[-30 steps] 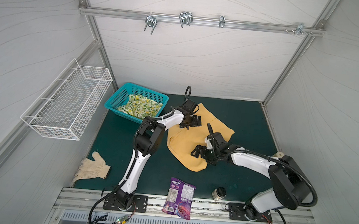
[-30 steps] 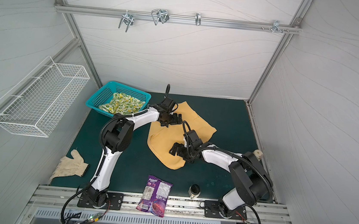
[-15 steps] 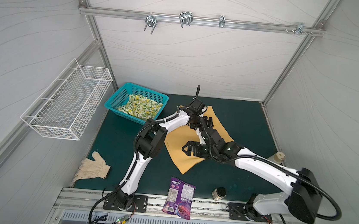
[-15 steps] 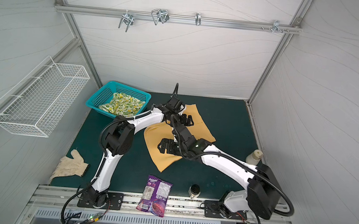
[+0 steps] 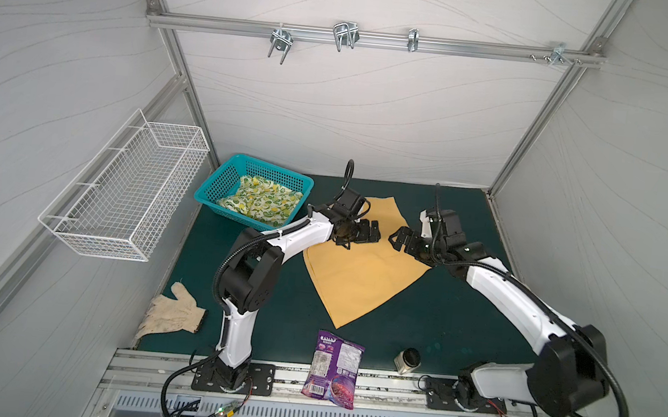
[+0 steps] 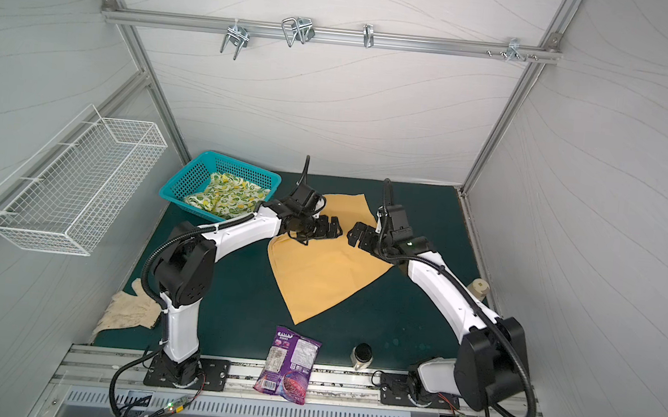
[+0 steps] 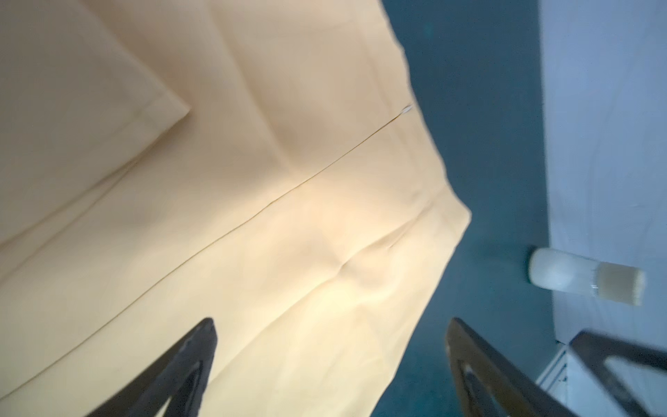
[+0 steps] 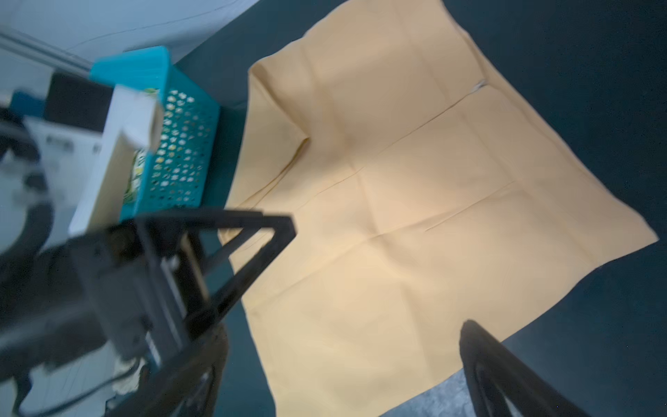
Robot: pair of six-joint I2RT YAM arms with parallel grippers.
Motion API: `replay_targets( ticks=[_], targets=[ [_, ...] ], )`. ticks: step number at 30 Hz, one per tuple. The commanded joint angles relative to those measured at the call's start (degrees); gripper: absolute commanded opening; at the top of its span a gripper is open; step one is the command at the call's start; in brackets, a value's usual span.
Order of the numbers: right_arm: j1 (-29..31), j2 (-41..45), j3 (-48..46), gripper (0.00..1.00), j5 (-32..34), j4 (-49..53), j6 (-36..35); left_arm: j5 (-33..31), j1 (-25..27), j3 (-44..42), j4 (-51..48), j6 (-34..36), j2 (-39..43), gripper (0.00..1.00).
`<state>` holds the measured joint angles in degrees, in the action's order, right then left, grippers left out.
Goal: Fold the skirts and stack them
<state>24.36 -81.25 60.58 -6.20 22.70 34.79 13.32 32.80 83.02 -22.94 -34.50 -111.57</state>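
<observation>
— What's changed?
— The right arm [image 5: 504, 292] has swung back, and the yellow skirt [image 5: 359, 270] now lies spread flat on the bench [image 5: 438, 320].
— And the arms?
— Both reach forward with elbows bent. The left tool [image 5: 372, 233] and right tool [image 5: 396, 238] face each other above its far half, jaws wide and empty. The lemon skirt [image 5: 262, 200] is in the basket [image 5: 217, 183].

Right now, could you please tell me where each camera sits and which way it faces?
Top views: high at the front, looking down toward the back wall; left tool, right tool, yellow skirt, basket holding the lemon skirt.
Left wrist: on the left arm, facing over the skirt toward a white jar; its own open fingertips show.
Right wrist: on the right arm, facing across the skirt toward the basket; its own finger and the left tool show.
Shared: yellow skirt in all; jar also in a top view.
</observation>
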Motion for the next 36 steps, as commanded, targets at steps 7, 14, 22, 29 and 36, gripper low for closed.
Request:
replay_targets(
  ticks=[7,14,22,29,36],
  targets=[
    [-10.27,-17.51,8.6,0.99,-1.89,-0.2,-4.19,-3.58,-2.47,-7.85,5.94,-5.03,2.76,0.99],
    [-12.94,-25.25,11.1,0.99,0.88,1.63,-5.9,-4.27,-3.26,-6.79,4.85,-4.69,0.41,0.99],
    [-13.43,-24.86,5.55,0.99,-0.79,-1.23,-4.08,-5.46,-4.1,-2.75,1.99,-3.23,-4.37,0.99],
    [-13.29,-20.21,-1.37,0.99,-5.12,-4.42,-1.22,-7.15,-5.29,1.73,-0.86,-1.5,-9.53,0.99],
    [-12.7,-14.8,-9.59,0.98,-9.81,-8.47,2.25,-8.85,-5.29,7.75,-4.32,0.37,-14.55,0.99]
  ],
)
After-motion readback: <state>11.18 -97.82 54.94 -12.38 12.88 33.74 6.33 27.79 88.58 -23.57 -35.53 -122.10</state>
